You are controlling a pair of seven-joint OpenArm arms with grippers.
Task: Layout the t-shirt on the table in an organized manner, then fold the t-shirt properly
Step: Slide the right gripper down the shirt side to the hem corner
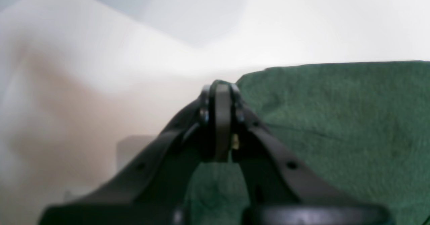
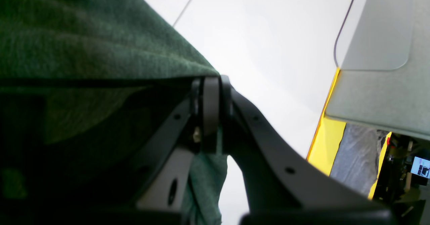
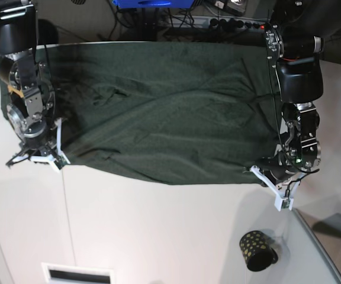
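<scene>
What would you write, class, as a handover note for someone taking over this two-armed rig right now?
Left gripper: shut on the t-shirt, at one near corner.
Right gripper: shut on the t-shirt's other near corner.
T-shirt: spread wide across the far part of the table, its near edge held between both arms.
Black cup: near the table's front, apart from the shirt.
Done: shirt roughly laid out.
Left: smooth it, then fold.

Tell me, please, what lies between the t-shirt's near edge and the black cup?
Only bare white table. In the base view nothing sits between the t-shirt hem and the cup; the left gripper hangs just beside that stretch.
</scene>
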